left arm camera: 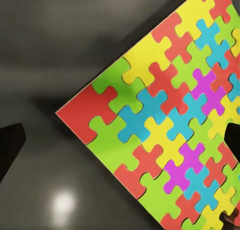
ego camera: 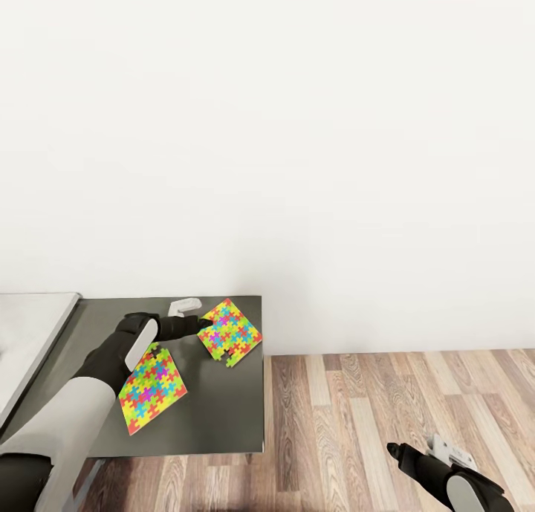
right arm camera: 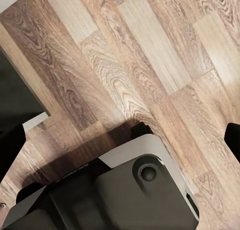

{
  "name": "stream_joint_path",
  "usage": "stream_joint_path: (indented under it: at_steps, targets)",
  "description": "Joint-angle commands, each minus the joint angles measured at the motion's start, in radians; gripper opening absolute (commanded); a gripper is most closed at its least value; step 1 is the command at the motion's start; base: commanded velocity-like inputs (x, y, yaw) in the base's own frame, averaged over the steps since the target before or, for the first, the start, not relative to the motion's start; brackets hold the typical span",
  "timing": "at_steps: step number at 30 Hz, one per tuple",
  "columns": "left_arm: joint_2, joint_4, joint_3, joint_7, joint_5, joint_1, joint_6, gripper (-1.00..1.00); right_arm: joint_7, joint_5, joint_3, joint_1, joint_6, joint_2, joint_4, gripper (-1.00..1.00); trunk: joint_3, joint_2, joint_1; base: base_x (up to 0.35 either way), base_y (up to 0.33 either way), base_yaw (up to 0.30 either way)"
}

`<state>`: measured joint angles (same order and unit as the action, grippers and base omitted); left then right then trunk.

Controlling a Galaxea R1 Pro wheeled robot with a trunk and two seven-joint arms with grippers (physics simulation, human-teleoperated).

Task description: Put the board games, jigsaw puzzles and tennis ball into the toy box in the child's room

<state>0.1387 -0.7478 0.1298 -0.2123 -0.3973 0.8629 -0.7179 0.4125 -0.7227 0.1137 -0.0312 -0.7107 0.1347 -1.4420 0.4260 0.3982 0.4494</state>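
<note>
Closest to the head camera: left forearm (ego camera: pixel 67 415), slanting across one corner of the near jigsaw puzzle (ego camera: pixel 152 389). Beyond it, left claw (ego camera: pixel 199 325) low at the edge of the far jigsaw puzzle (ego camera: pixel 230 334), fingers spread wide; from the wrist view, one dark fingertip (left arm camera: pixel 10 150) over bare worktop, the other above the coloured sheet (left arm camera: pixel 165 125), red corner lying between them. Nothing pinched yet.

Probably the pick-up of that far sheet. Needs care: thin, flat, flush with the surface (little for a finger to get under). Better to come in low at the corner, slide one finger beneath or drag the sheet toward the worktop's edge, then close gently and lift level so the interlocked pieces hold together.

Right claw (ego camera: pixel 397 450) spread as well, idle, hanging over the wood-plank floor (ego camera: pixel 386 393) well away from the work.

Both puzzles flat on the lower dark grey worktop (ego camera: pixel 215 415), near each other but apart. Paler top (ego camera: pixel 30 334) adjoining at the left; plain white wall (ego camera: pixel 297 125) behind.
</note>
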Motion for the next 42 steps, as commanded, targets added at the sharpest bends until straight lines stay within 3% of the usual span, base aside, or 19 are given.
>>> stream_joint_path:
  at_steps: [1, 14, 32, 42]
  targets:
    - [0.001, -0.001, 0.002, -0.003, 0.001, 0.001, -0.003, 1.0, 0.009, -0.011, 0.0, -0.001, -0.003, 0.0, -0.002, 1.0, 0.002, 0.002, 0.001, 0.0, 0.0, 0.0]
    - [0.001, -0.001, 0.002, -0.073, 0.004, 0.001, -0.005, 1.0, 0.009, -0.011, 0.0, -0.001, -0.003, 0.0, -0.002, 1.0, 0.002, 0.002, 0.001, 0.0, 0.0, 0.0]
    - [-0.001, -0.001, 0.002, -0.086, -0.001, 0.001, -0.005, 1.0, 0.009, -0.011, 0.0, -0.001, -0.003, 0.0, -0.002, 1.0, 0.002, 0.002, 0.001, 0.0, 0.0, 0.0]
    - [-0.002, -0.001, 0.001, -0.153, 0.002, 0.001, -0.006, 1.0, 0.009, -0.011, 0.0, -0.001, -0.003, 0.0, -0.002, 1.0, 0.002, 0.002, 0.001, 0.0, 0.0, 0.0]
